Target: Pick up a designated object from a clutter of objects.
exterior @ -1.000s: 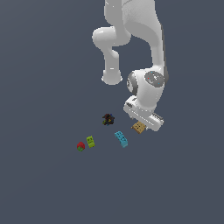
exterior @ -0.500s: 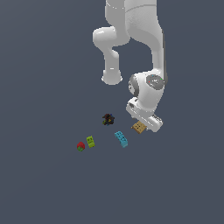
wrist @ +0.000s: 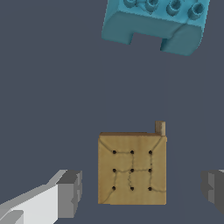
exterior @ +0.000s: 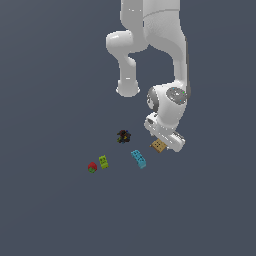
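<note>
The designated object (wrist: pixel 132 170) is a flat tan square with dark dots on its top face, lying on the grey floor. In the wrist view it sits between my two grey fingertips (wrist: pixel 70 192), with a gap on each side. My gripper (wrist: pixel 142 190) is open and touches nothing. In the exterior view the tan square (exterior: pixel 159 145) shows just under the white hand, and the gripper (exterior: pixel 163 144) hangs directly over it. The rest of the clutter of objects lies toward the exterior view's left.
A cyan studded brick (exterior: pixel 138 158) (wrist: pixel 153 22) lies closest to the tan square. A dark lump (exterior: pixel 123 136), a lime-green brick (exterior: pixel 103 161) and a red round piece (exterior: pixel 92 167) sit further to the exterior view's left on the grey floor.
The wrist has shifted slightly toward the exterior view's right and lowered a little over the tan square. The objects have not moved.
</note>
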Robot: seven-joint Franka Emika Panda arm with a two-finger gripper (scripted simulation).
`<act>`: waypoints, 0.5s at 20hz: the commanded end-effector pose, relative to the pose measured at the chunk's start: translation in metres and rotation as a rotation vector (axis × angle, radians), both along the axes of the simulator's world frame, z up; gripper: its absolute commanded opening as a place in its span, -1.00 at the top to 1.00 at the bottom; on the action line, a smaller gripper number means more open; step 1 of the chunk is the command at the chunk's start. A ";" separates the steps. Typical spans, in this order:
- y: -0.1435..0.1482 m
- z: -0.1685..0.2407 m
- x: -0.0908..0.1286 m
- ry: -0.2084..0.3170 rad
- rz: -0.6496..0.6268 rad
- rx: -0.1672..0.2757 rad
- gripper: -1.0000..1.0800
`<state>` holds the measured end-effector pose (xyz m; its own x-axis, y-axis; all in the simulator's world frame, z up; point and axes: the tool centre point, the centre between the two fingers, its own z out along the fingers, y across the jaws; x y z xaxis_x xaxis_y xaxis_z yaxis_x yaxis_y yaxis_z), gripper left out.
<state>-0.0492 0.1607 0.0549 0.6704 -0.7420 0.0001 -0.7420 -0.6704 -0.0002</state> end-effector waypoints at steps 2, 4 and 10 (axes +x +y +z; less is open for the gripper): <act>0.000 -0.012 -0.001 0.001 -0.001 0.000 -0.92; 0.000 -0.022 -0.001 0.001 -0.002 0.000 -0.92; 0.000 -0.042 -0.001 0.000 -0.003 0.000 -0.92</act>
